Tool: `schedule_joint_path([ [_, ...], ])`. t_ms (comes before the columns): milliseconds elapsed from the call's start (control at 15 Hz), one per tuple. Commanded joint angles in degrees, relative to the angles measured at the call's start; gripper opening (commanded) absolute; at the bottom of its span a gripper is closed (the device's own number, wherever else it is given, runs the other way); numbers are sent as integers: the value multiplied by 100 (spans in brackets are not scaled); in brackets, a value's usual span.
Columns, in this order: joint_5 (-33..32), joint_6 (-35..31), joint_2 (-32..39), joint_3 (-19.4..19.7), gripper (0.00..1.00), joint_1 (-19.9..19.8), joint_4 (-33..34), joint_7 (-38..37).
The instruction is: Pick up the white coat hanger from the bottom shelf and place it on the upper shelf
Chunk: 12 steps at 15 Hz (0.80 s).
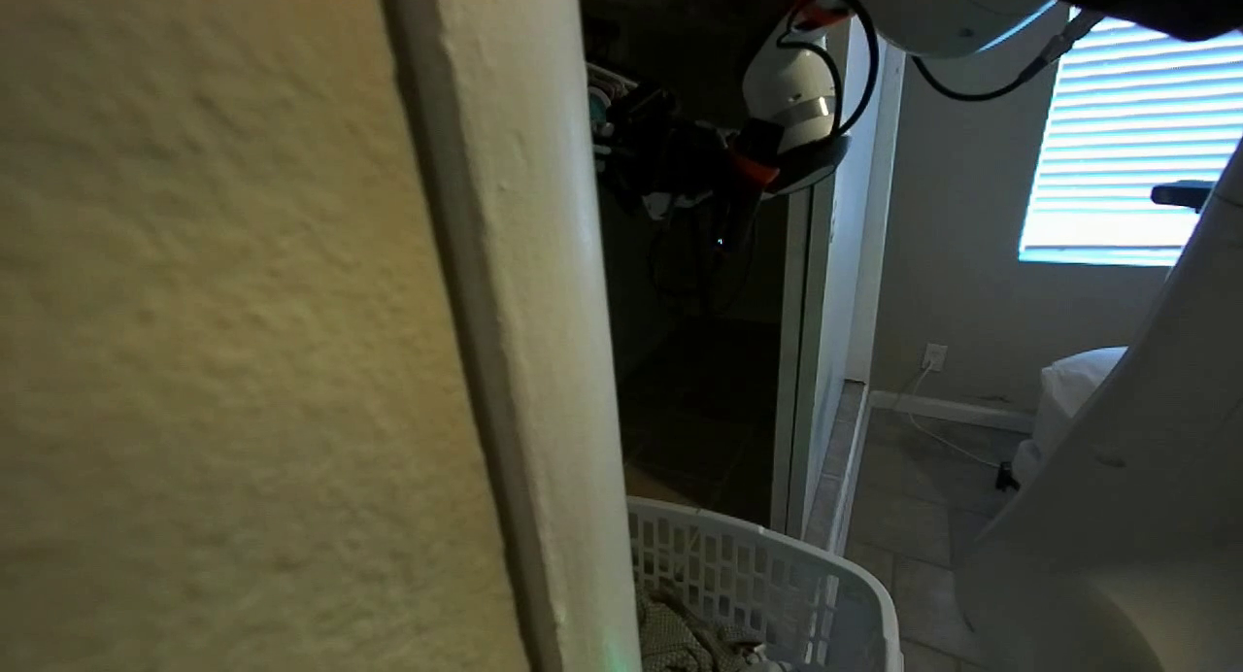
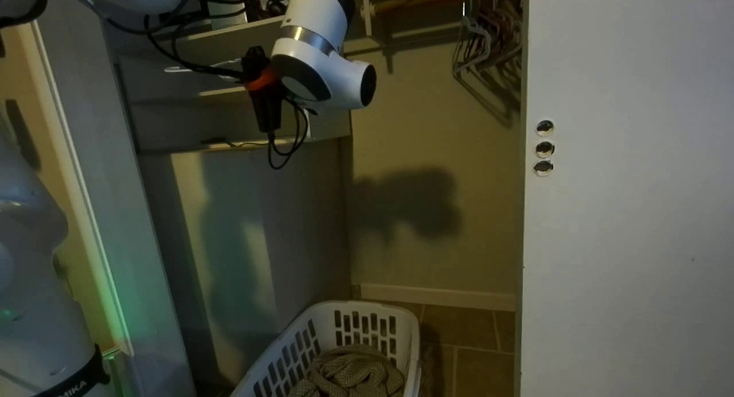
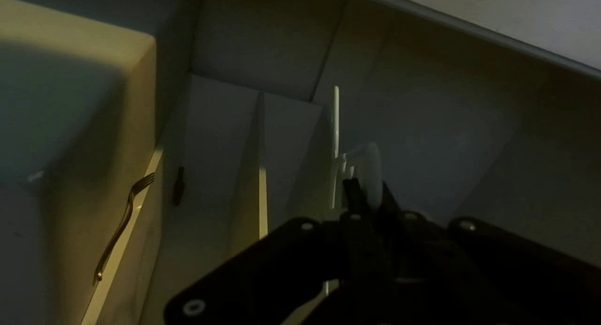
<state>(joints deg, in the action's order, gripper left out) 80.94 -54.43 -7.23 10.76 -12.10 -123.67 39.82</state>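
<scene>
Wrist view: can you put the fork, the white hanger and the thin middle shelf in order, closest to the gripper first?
1. White hanger: in the gripper, between its jaws.
2. Thin middle shelf: left of the gripper.
3. Fork: past that shelf, farthest left of the three.

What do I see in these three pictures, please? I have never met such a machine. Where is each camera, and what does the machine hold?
The machine is a white jointed robot arm; at its end is a dark gripper, which works like a hand. The gripper appears closed on a white coat hanger. Two pictures come from cameras standing away from the arm. The close one comes from a camera on its wrist and looks turned sideways; there, a fork lies along the edge of a shelf. In both exterior views there is a white basket with a brown cloth inside.
</scene>
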Motion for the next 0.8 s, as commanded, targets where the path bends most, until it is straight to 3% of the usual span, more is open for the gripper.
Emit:
schedule_joint_path([
  [0,140,-375,-150,-170,2,150,348,-845],
  [733,205,-1468,212,-641,2,629,1558,-2502],
])
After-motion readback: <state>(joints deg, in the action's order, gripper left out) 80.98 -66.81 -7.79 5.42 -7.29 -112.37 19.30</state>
